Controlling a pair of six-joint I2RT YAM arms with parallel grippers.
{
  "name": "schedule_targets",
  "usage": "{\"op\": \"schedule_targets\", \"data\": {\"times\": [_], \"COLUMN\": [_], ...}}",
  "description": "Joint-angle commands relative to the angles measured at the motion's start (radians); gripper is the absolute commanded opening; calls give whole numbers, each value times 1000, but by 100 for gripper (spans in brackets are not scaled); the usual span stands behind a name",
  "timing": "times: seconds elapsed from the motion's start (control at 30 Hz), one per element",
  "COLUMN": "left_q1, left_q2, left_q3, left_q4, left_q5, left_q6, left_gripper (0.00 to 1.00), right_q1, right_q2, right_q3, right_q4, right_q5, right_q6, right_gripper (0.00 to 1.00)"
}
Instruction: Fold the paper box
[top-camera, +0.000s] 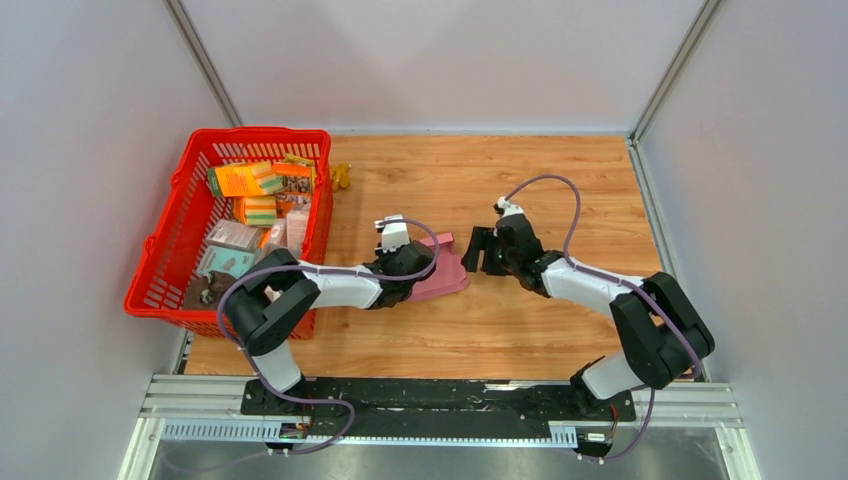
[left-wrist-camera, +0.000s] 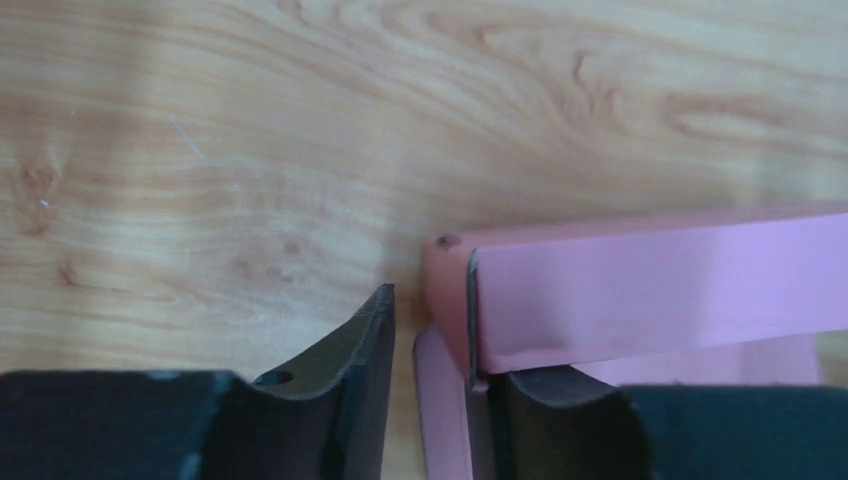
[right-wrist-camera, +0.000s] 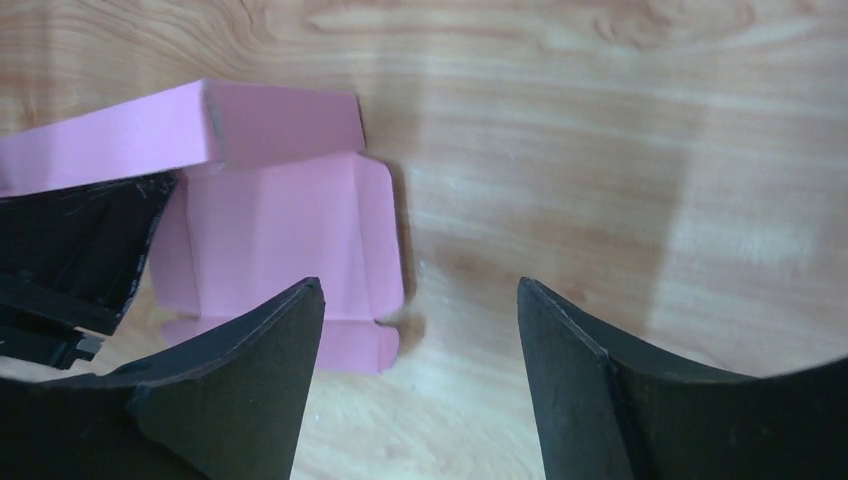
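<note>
Paper box (top-camera: 450, 275) sits mid-table (top-camera: 540, 180), a bit left of centre, between the two grippers. It is pink card, only partly formed. In the right wrist view one long wall stands up along one edge, w/ a flat panel and small flaps lying on the wood beside it.

L gripper (top-camera: 424, 270) meets the box from the left, low over the wood. In the left wrist view its jaws are part-way apart w/ the box corner in the gap. One finger (left-wrist-camera: 560, 425) is against the pink wall, while the other finger (left-wrist-camera: 345, 400) is clear of it, w/ a strip of bare wood between — not a pinch.

R gripper (top-camera: 471, 250) is just right of the box. Its jaws are spread wide w/ wood and the box's edge flaps between them. Most of the box lies off to one side, partly hidden behind one finger (right-wrist-camera: 250, 390).

Red basket (top-camera: 255, 133) is at the far left of the table, holding orange packets (top-camera: 240, 180) and grey packets (top-camera: 232, 236). A small yellow item (top-camera: 341, 176) lies just beside its far right corner.
</note>
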Motion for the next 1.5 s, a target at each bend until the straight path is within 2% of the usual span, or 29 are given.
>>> {"op": "schedule_targets", "data": {"times": [0.0,0.07,0.17,0.2,0.23,0.33,0.37,0.4,0.47,0.53,0.67,0.73,0.8,0.83,0.9,1.07,1.1,1.23,1.3,1.47], "left_q1": [-3,-3,-3,-3,-3,-1,0,0,0,-1,-1,-18,-49,-66,-112,-210,-219,-268,-279,-296], "left_q2": [-74,-107,-187,-233,-264,-448,-498,-594,-704,-756,-824,-816,-749,-717,-623,-473,-451,-350,-290,-146], "left_q3": [-64,-91,-140,-171,-191,-335,-357,-373,-371,-349,-294,-262,-170,-127,-26,68,80,128,149,240], "left_q4": [38,78,109,119,130,220,201,172,49,-64,-180,-204,-270,-352,-411,-408,-411,-416,-420,-499], "left_q5": [91,120,192,221,249,378,434,470,557,611,787,808,791,773,672,578,559,495,470,412], "left_q6": [23,36,62,71,72,83,85,95,131,167,241,296,347,409,468,625,646,753,780,832], "left_gripper": [43,54,64,75,77,77,77,72,69,66,58,60,62,62,62,62,61,61,61,66], "right_q1": [-28,-31,-31,-31,-30,-31,-30,-31,-31,-33,-34,-34,-34,-34,-33,-34,-36,-44,-60,-105], "right_q2": [-67,-56,-31,-30,-28,4,15,37,62,96,111,93,75,67,56,58,59,59,53,-11], "right_q3": [-31,-45,-62,-77,-89,-115,-124,-129,-140,-149,-135,-152,-178,-201,-209,-212,-210,-213,-224,-267], "right_q4": [-99,-87,-56,-50,15,97,114,128,179,229,219,211,232,249,255,269,271,274,292,375], "right_q5": [-151,-174,-211,-234,-246,-306,-314,-321,-328,-348,-326,-312,-311,-305,-306,-321,-326,-334,-363,-484], "right_q6": [75,78,99,120,133,188,197,206,225,234,239,259,297,303,308,314,309,309,309,322], "right_gripper": [74,74,75,75,75,74,74,74,70,66,55,46,45,44,43,34,31,7,0,0]}}
